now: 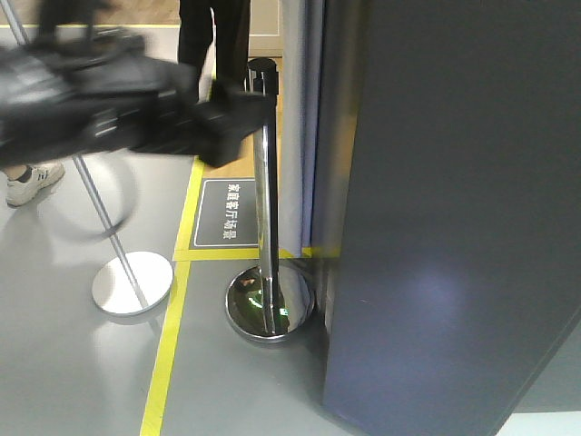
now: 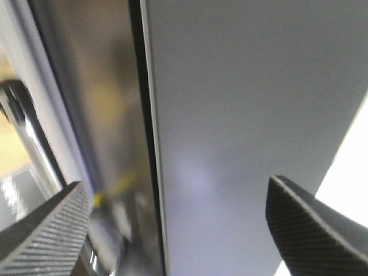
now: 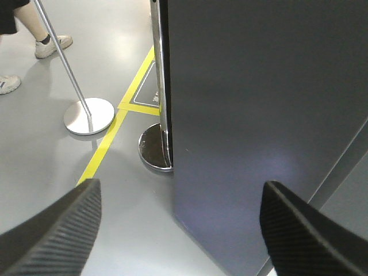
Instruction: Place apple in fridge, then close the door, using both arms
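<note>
- In the front-facing view I see the tall dark grey fridge door [image 1: 454, 209] filling the right half of the frame, its flat outer face towards me; no white interior shows in any view, so I judge it shut or nearly shut, though I cannot confirm a seal.
- The small red-and-yellow apple is not visible anywhere; I take it to be inside the fridge but cannot verify that.
- The thick black left arm [image 1: 109, 100] crosses the upper left of the front view, heavily blurred, so it is moving fast.
- The left gripper [image 2: 178, 224] is spread wide and empty, its ribbed black fingers [image 2: 46, 236] at the bottom corners of the wrist view, framing the door's grey face and a dark vertical seam near centre.
- The right gripper [image 3: 178, 224] is likewise spread and holds nothing; it looks down at the door panel [image 3: 259, 126] and the grey floor [image 3: 52, 149].
- A polished chrome stanchion post on a round base [image 1: 265, 227] stands just beside the door's left edge, with a second leaning chrome post [image 1: 118, 245] further left.
- Risks as I judge them: the swinging left arm clipping the upright stanchion and toppling it; the door left ajar if no final push lands; a finger catching the seam.
- A person's legs [image 1: 213, 41] stand at top centre, near the arm's reach.
</note>
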Controlling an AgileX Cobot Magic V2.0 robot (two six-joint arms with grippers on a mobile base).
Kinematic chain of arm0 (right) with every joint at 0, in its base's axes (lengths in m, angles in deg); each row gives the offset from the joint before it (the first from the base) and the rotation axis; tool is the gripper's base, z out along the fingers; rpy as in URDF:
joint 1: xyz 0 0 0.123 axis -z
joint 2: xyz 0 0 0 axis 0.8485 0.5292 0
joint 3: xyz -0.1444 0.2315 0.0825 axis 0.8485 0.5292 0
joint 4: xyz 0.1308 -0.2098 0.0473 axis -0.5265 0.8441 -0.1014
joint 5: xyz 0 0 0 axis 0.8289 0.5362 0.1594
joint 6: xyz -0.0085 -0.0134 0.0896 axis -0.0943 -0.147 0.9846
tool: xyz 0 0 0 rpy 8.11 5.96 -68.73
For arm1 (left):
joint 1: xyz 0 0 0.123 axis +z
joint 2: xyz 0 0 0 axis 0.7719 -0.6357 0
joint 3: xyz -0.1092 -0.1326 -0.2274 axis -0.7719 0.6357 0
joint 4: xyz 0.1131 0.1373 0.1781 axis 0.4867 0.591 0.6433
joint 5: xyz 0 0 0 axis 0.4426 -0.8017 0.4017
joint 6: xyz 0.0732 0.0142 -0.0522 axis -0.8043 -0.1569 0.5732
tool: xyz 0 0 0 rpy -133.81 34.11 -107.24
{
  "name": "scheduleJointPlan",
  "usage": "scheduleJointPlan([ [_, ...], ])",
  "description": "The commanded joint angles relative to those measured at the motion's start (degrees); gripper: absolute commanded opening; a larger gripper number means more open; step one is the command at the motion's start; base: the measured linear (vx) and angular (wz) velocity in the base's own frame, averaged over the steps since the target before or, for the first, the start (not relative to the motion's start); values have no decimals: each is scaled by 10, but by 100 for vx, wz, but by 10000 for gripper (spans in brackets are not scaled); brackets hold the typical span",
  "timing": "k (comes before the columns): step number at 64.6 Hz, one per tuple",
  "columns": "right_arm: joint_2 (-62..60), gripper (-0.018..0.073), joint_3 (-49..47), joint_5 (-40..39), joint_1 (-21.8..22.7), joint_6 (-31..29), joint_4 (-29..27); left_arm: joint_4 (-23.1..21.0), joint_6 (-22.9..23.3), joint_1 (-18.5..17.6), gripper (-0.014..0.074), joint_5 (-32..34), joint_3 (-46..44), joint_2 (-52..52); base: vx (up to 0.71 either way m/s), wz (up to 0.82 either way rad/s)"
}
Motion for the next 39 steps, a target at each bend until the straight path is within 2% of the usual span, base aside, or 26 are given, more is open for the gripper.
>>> scheduleJointPlan([
  [1,7,544,-12,-37,2,-3,7,-3,6,0,594,50,31,58,0,0],
  [13,7,544,-12,-37,2,-3,7,-3,6,0,594,67,87,107,0,0],
  [39,7,544,-12,-47,2,-3,8,-2,5,0,594,55,91,108,0,0],
])
